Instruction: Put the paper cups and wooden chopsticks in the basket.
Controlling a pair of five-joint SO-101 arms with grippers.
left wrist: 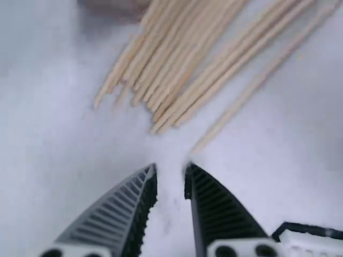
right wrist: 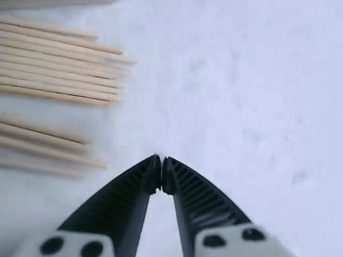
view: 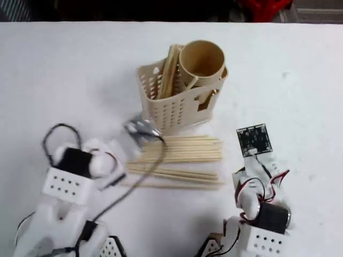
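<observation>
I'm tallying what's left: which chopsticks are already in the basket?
The few chopsticks standing upright in the basket, beside the paper cup. The larger pile lies flat on the table in front of the basket, not in it.

White tabletop, dark room beyond.
The tabletop (view: 64, 69) was plain white and evenly lit; past its far edge ran a dark strip (view: 134, 9), with what may have been a red object (view: 265, 8) near one end.
</observation>
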